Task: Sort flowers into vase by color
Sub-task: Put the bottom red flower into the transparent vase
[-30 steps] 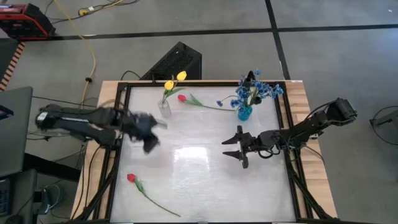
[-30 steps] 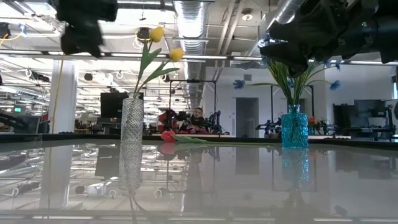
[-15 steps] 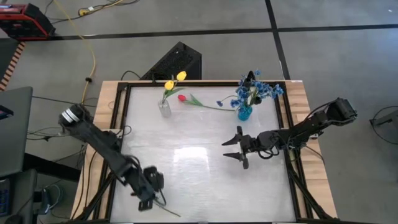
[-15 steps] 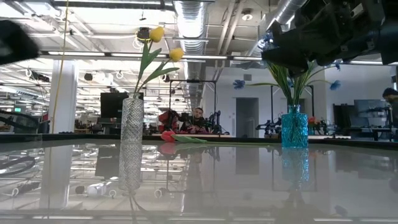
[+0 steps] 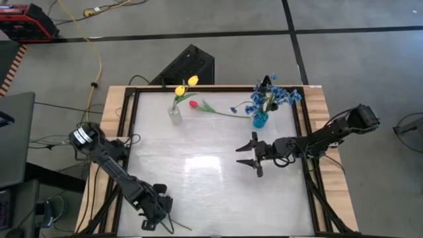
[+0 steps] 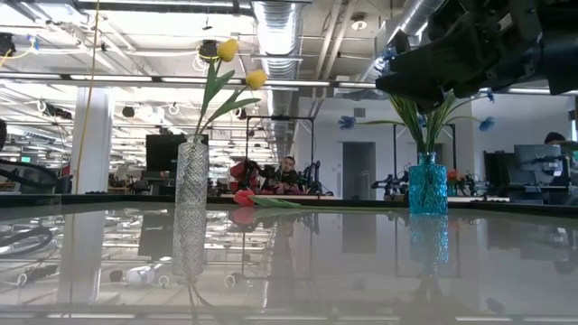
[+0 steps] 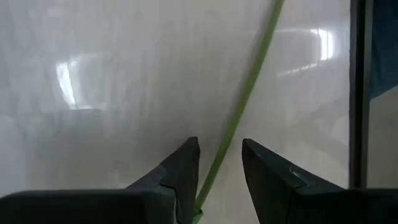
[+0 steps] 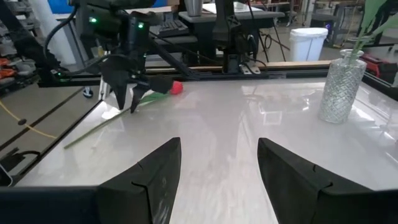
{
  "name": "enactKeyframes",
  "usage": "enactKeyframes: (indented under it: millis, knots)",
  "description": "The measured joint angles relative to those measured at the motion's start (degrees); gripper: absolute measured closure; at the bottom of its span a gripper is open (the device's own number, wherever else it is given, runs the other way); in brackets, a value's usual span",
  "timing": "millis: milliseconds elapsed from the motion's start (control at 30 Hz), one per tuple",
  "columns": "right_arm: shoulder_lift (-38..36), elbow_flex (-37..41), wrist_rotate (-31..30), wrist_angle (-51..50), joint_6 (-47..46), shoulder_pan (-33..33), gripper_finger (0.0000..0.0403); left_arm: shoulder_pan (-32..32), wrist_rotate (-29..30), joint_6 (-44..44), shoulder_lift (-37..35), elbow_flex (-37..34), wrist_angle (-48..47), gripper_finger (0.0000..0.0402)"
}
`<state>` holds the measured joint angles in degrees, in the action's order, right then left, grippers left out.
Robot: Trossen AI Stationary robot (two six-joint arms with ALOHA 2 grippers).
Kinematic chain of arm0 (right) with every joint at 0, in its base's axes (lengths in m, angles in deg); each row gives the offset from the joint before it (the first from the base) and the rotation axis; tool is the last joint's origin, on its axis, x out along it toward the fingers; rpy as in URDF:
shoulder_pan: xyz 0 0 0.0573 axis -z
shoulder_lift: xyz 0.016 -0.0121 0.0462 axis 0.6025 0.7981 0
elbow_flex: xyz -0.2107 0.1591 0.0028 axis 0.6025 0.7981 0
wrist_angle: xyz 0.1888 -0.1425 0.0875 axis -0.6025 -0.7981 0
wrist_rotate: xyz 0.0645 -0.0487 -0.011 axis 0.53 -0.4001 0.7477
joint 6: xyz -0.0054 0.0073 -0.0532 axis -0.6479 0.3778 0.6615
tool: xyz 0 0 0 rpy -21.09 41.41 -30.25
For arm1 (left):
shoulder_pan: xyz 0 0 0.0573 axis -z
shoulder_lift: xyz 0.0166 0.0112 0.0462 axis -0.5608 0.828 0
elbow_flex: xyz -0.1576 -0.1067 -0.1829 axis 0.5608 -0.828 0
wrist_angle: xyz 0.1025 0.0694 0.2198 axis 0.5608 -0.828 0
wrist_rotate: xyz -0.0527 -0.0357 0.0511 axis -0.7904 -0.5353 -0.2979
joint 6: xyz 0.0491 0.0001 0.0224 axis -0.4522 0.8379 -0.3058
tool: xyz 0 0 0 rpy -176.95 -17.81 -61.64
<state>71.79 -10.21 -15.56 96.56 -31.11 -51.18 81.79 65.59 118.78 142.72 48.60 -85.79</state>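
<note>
My left gripper (image 5: 155, 215) is open and low over the table's near-left corner. Its fingers stand on either side of the green stem (image 7: 249, 87) of a red tulip (image 8: 176, 88) lying flat there. My right gripper (image 5: 248, 158) is open and hovers right of the table's middle, touching nothing. Two yellow tulips (image 5: 186, 85) stand in a clear glass vase (image 5: 174, 115) at the far edge. Blue sprigs (image 5: 274, 98) and a black-headed flower (image 5: 267, 80) stand in a blue vase (image 5: 260, 121). A second red tulip (image 5: 193, 104) lies between the vases.
A black frame (image 5: 309, 165) rims the white table top. The middle of the table between the arms holds nothing. A black box (image 5: 185, 66) and cables lie on the floor beyond the far edge. People and desks show in the room behind.
My left arm has swung fast from beside the clear vase at the far left toward the table's near edge. It has come down over the red tulip's stem in the near-left corner. The tulip has not moved.
</note>
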Motion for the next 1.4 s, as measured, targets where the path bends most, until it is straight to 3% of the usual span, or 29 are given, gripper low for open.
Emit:
enactKeyframes:
  millis: [200,333,500,633,733,833,933,1000,1133,1233,1400]
  knots:
    - [-0.01,0.0,-0.02,-1.11,-0.01,-0.02,0.0164,5.13,2.15,-4.66,0.17,0.0,-1.83,0.0304]
    - [-0.01,0.0,-0.02,-3.04,0.01,0.02,0.0164,8.01,8.13,-4.04,0.27,-0.04,-3.05,0.0331]
    - [-0.01,0.0,-0.02,-4.56,0.01,0.02,0.0164,7.02,11.98,-0.93,0.36,-0.13,-3.72,0.039]
    - [-0.01,0.0,-0.02,-4.62,0.04,0.03,0.0164,4.19,15.12,-6.23,-0.71,1.6,-4.9,0.0399]
    - [0.01,0.0,-0.02,-2.66,0.15,0.02,0.0164,0.66,27.52,-8.52,-3.38,4.2,-10.93,0.0401]
    - [-0.01,-1.12,-0.06,-0.78,1.5,-0.24,0.0164,-2.92,42.19,1.26,-7.46,8.56,-19.81,0.0401]
    - [0.06,-3.88,-0.21,-2.76,7.94,-2.7,0.0164,-8.2,47.88,11.37,-10.72,9.97,-24.17,0.0401]
    - [0.7,-6.82,-0.43,-5.51,13.51,-4.93,0.0164,-13.12,46.6,17.4,-13.06,10.28,-23.3,0.0401]
    - [3.75,-13.51,-7.65,-12.81,24.57,-8.92,0.0164,-22.12,30.96,26.68,-15.28,8.9,-19.55,0.0401]
    - [9.22,-18.88,-16.03,-16.77,32.89,-9.99,0.0164,-26.69,20.6,23.98,-14.9,7.14,-10.82,0.0401]
    - [19.94,-27.39,-24.26,-19.92,44.43,-9.67,0.0164,-30.42,11.7,18.05,-11.72,6.2,2.5,0.0401]
